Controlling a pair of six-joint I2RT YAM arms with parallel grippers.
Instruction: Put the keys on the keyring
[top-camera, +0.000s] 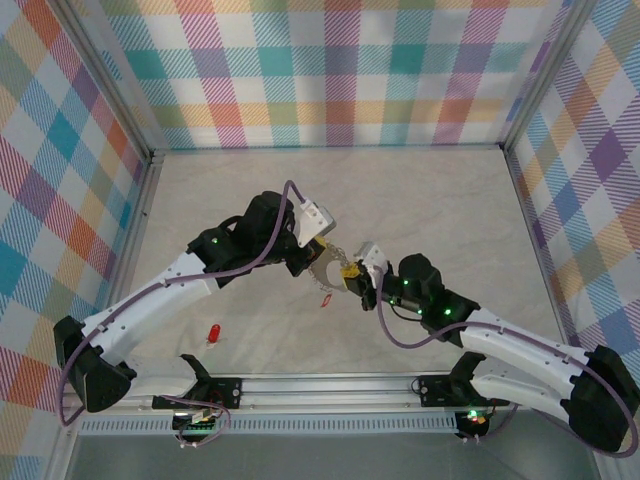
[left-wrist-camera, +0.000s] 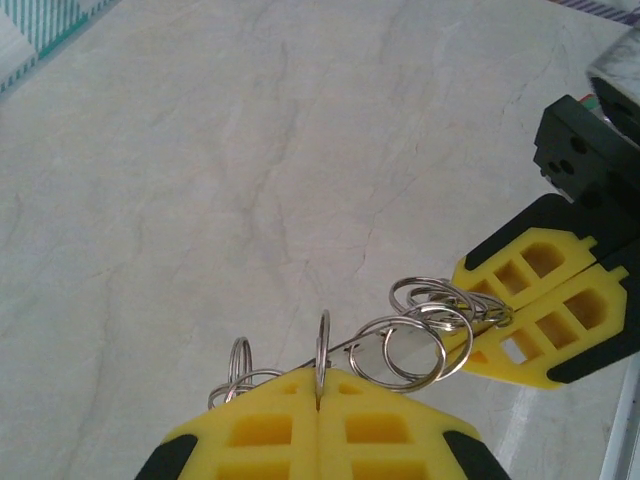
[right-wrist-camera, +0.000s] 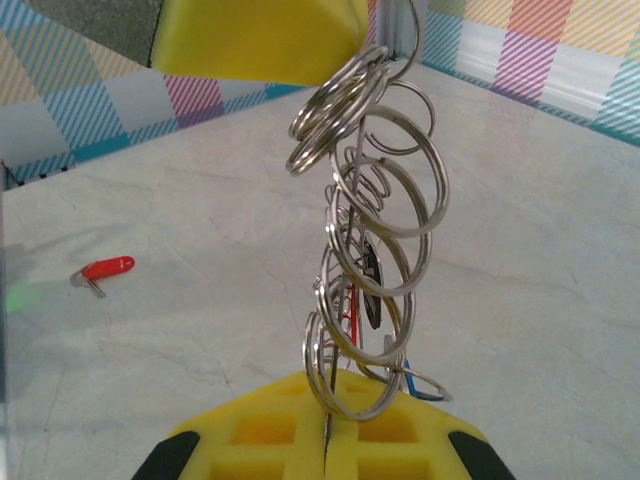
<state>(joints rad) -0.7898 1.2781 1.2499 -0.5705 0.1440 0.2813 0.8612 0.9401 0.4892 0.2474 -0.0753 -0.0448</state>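
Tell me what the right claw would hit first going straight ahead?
Probably the left gripper: past the keyring the right gripper pinches, its yellow finger sits straight ahead; depth is unclear.

The left jaws, pressed together, pinch the keyring (left-wrist-camera: 440, 318), whose linked rings stretch to the right jaws.

You see a pale marble-patterned table top (top-camera: 420, 200), walled on three sides by pastel plaid panels (top-camera: 340, 70); a silver metal rail (top-camera: 330, 385) lines its near edge.
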